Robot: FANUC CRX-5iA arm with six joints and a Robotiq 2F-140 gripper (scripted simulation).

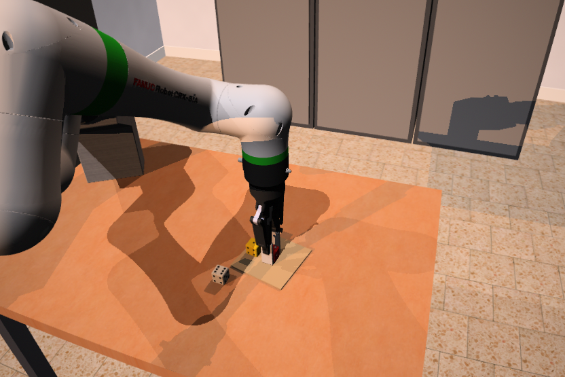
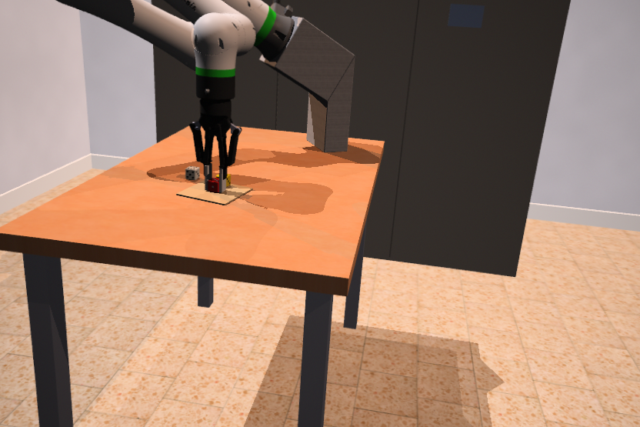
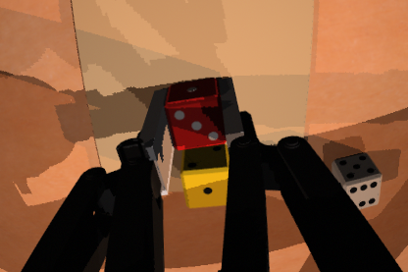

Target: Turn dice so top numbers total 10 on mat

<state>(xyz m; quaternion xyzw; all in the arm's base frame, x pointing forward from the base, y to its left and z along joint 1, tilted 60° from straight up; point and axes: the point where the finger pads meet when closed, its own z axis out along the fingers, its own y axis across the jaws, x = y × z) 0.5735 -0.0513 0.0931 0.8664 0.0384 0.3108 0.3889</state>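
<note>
The tan mat (image 1: 274, 267) lies flat on the orange table; it also shows in the exterior view (image 2: 214, 194) and the wrist view (image 3: 196, 59). The red die (image 1: 276, 251) (image 3: 194, 114) sits on the mat, slightly askew, with a three-pip side towards the wrist camera. My gripper (image 1: 269, 254) (image 2: 215, 183) (image 3: 196, 104) points straight down. Its fingers stand narrowly apart on either side of the red die, loosened from it. The yellow die (image 1: 251, 247) (image 3: 206, 177) stands close to the red die at the mat's edge. The white die (image 1: 220, 274) (image 2: 192, 172) (image 3: 356, 180) lies on the table, off the mat.
The robot's grey base block (image 2: 328, 96) stands at the table's back. The table edge (image 2: 206, 265) runs in front of the mat in the exterior view. Cabinets stand behind the table.
</note>
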